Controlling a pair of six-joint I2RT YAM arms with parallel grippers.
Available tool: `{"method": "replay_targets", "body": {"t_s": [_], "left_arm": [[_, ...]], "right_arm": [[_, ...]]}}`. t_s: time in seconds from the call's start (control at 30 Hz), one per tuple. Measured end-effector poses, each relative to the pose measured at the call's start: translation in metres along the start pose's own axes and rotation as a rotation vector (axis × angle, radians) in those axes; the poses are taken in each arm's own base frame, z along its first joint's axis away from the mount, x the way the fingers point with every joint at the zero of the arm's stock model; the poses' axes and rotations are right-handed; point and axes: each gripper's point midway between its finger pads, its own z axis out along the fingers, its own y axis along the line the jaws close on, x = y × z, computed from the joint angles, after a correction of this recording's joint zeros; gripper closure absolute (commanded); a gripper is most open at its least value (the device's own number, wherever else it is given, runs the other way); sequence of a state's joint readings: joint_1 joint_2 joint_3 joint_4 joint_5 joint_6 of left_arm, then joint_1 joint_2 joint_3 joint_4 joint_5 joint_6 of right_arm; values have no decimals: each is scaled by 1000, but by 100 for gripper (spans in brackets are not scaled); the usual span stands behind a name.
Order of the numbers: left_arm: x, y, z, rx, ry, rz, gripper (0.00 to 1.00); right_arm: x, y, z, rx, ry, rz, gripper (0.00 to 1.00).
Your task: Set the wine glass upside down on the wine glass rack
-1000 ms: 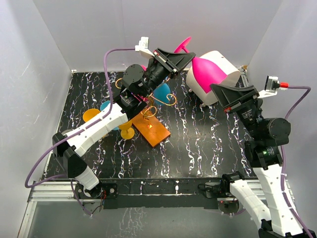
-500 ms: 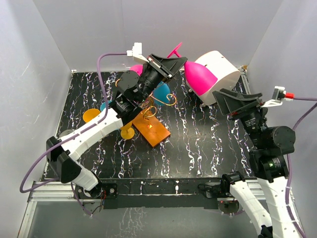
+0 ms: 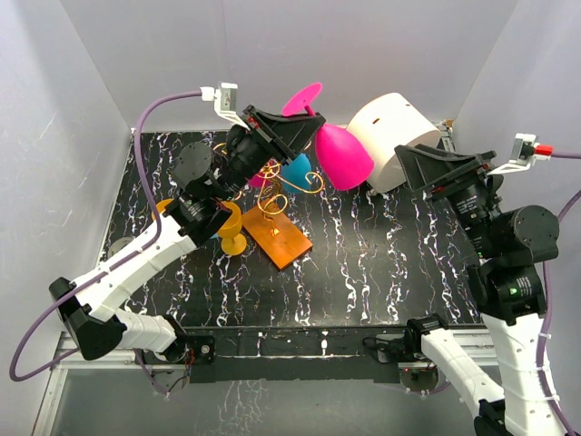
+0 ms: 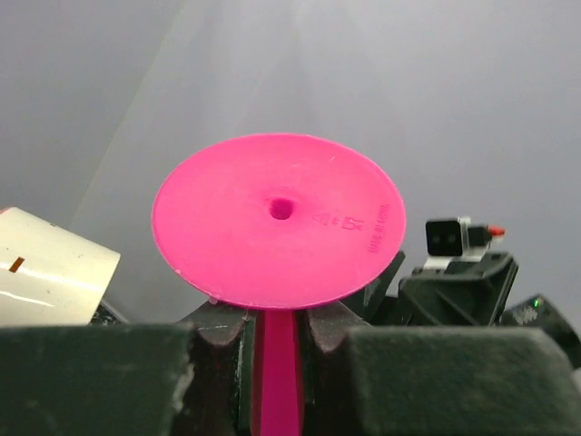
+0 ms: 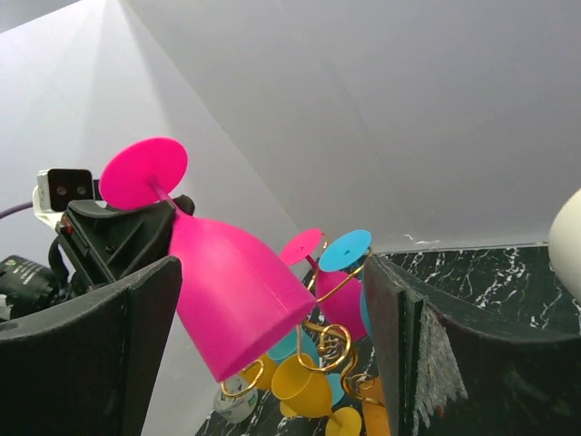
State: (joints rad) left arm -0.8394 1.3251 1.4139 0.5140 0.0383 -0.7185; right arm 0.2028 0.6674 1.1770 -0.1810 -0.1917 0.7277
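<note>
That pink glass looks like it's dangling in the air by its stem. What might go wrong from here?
The left gripper pinches the wine glass only by its thin stem, tilted, so it might swivel or slip. The wine glass rack already holds other glasses, like the blue glass, which this one could knock coming down. The open right gripper hovers near the bowl and might bump it.

3 plain pale grey walls point(image 3: 390, 36) closed in a table point(image 3: 363, 263) whose top was black with white marble-like veins. Beyond the fingers point(image 4: 222, 331) of the left gripper point(image 4: 277, 331), 2 walls met in a soft corner point(image 4: 145, 109), brightest high above. Above the fingers point(image 5: 100, 336) of the right gripper point(image 5: 272, 300) another wall corner point(image 5: 182, 82) showed, evenly lit.
</note>
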Motion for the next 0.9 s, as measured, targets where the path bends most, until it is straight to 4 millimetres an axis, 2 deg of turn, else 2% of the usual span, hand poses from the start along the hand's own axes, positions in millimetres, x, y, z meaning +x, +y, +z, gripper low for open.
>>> {"method": "replay_targets", "body": {"t_s": [0.17, 0.53, 0.73, 0.9], "left_arm": [[23, -7, -10, 97, 111, 141, 100], [78, -10, -38, 303, 369, 380, 100], [88, -11, -51, 378, 420, 478, 100], [92, -14, -56, 440, 436, 539, 100]], "right_arm": [[5, 17, 7, -81, 70, -5, 21], [46, 47, 6, -303, 317, 55, 25], [52, 52, 8, -321, 372, 119, 38], [56, 52, 13, -303, 407, 194, 41]]}}
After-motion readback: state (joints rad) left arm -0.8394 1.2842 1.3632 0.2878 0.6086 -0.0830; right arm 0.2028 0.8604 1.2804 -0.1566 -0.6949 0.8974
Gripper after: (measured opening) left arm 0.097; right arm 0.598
